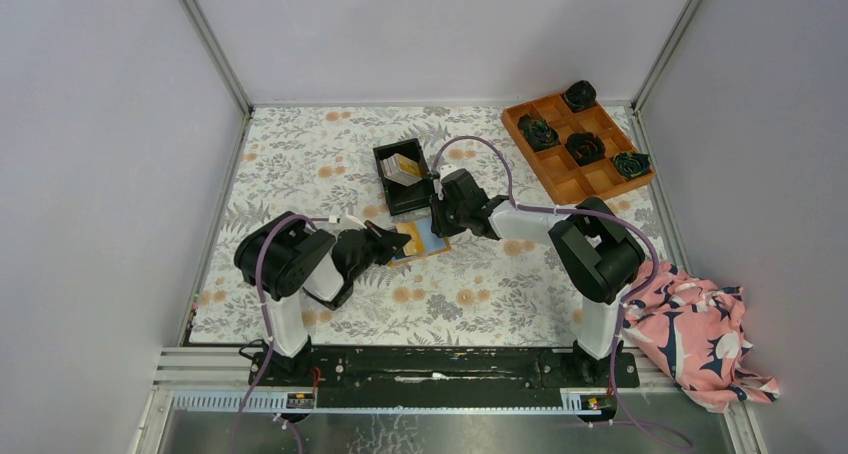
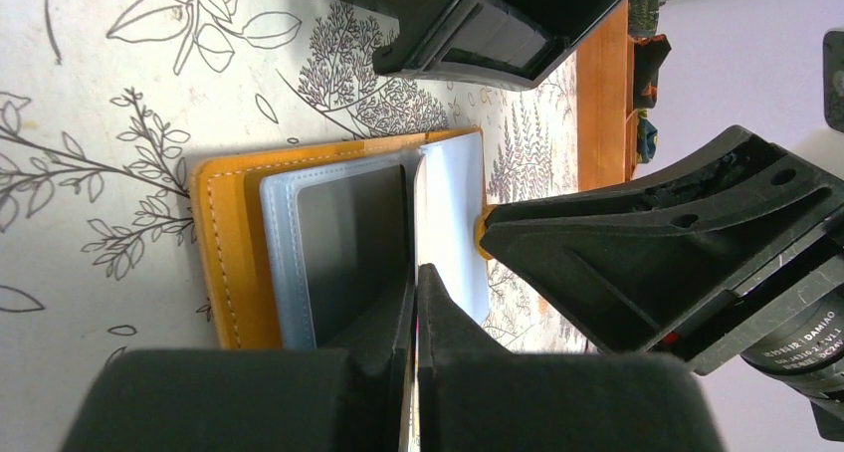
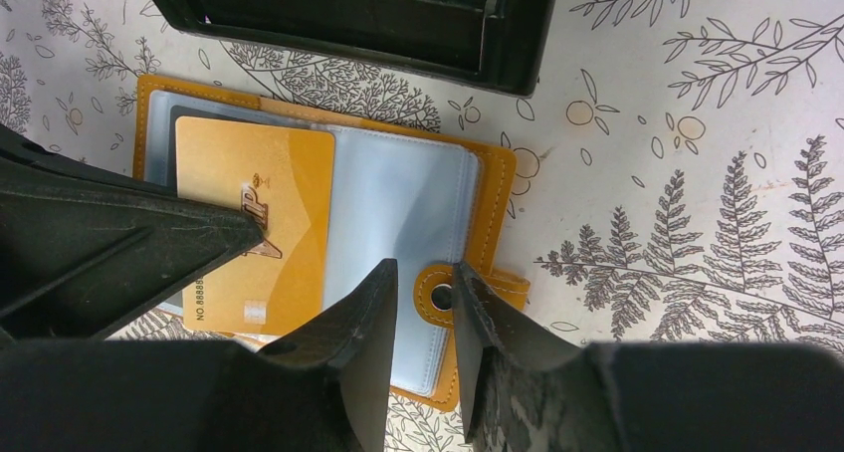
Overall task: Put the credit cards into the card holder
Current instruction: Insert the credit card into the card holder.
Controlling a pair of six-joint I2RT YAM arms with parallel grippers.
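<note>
Nearest the arm bases, a pink patterned cloth [image 1: 700, 324] lies by the right edge of the table [image 1: 300, 164]. Just beyond, between both arms, the card holder [image 3: 398, 193] lies open on the floral surface, blue pockets up. The right wrist view shows a gold card [image 3: 254, 203] on one page, beneath the left gripper [image 2: 417, 278], whose fingers are pressed together; whether they pinch anything I cannot tell. The right gripper [image 3: 423, 273] straddles the snap tab [image 3: 441, 295] with a gap; a squeeze cannot be judged. Close behind the holder sits the black bin [image 1: 383, 169] holding more credit cards [image 1: 405, 167]. Bare surface spreads leftward; an orange tray [image 1: 520, 134] fills the far right corner, under pale walls [image 1: 120, 124].
</note>
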